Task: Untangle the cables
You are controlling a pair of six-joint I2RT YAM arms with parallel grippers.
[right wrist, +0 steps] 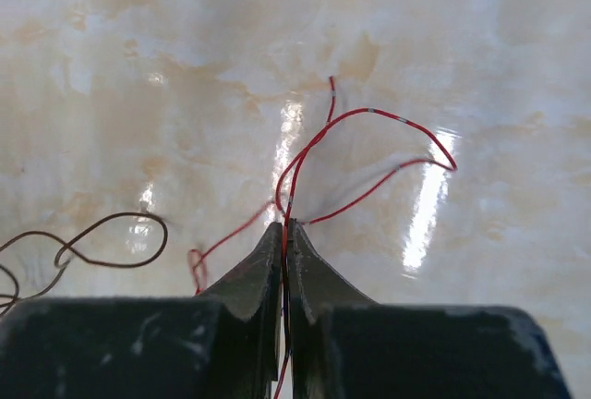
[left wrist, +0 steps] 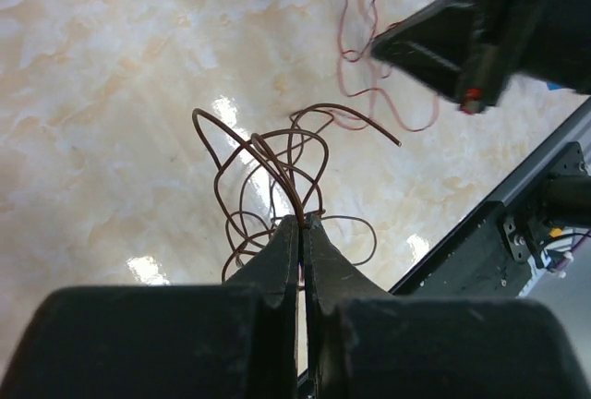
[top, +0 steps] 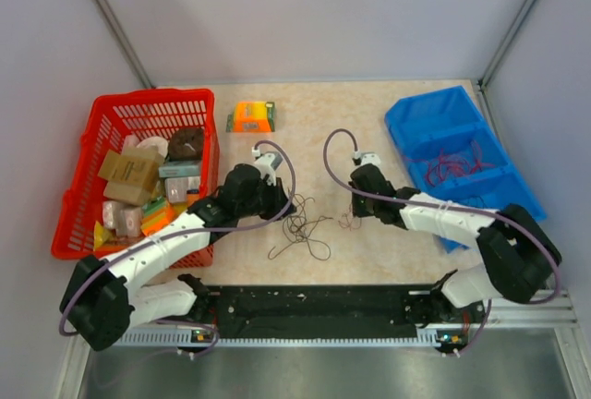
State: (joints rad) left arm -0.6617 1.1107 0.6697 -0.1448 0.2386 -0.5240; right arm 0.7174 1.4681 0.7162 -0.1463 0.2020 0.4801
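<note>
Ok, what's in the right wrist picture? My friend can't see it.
The right pincer is shut on a thin red wire that loops over the pale marbled table. A brown wire curls at the left edge.

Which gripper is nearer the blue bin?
Right. The right gripper is just left of the bin; the left gripper is farther left, beside the basket.

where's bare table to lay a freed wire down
Bare: the far strip between orange box and blue bin; the near patch between right arm and black rail. Crowded: the middle, where left gripper pinches brown cables, right gripper a red wire.
</note>
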